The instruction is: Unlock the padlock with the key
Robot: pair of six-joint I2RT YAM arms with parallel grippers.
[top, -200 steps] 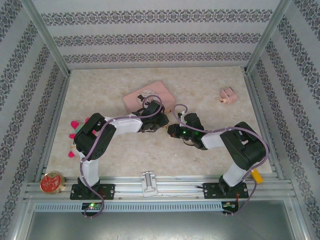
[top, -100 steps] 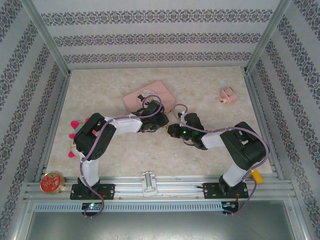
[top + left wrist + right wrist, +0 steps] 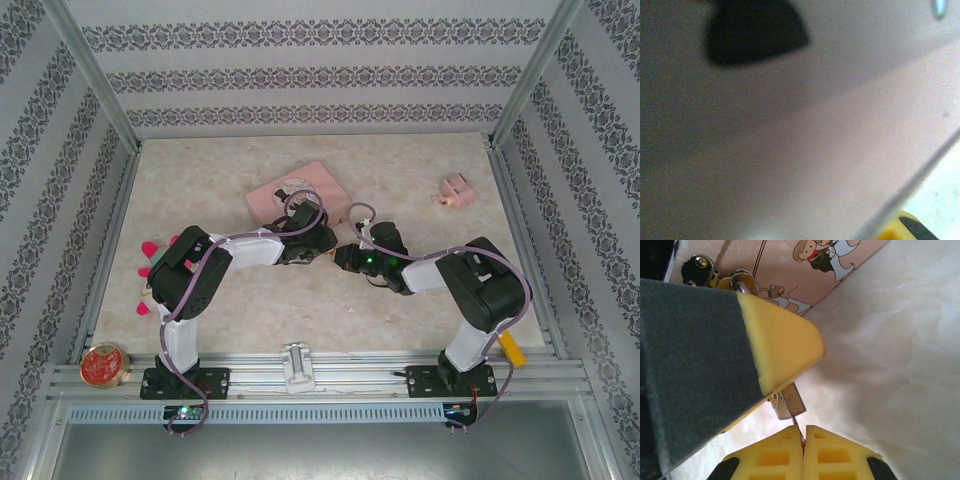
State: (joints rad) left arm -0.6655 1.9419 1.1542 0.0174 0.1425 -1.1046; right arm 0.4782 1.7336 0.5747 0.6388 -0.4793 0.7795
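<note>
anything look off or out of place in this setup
Nothing looks spilled or broken. Two small oddities: the pink tin lies skewed to the edges of the table, and a round red tin sits off the table on the front rail at the near left corner.

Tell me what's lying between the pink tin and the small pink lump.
Nothing: the top view shows bare tabletop between the pink tin and the small pink lump.
</note>
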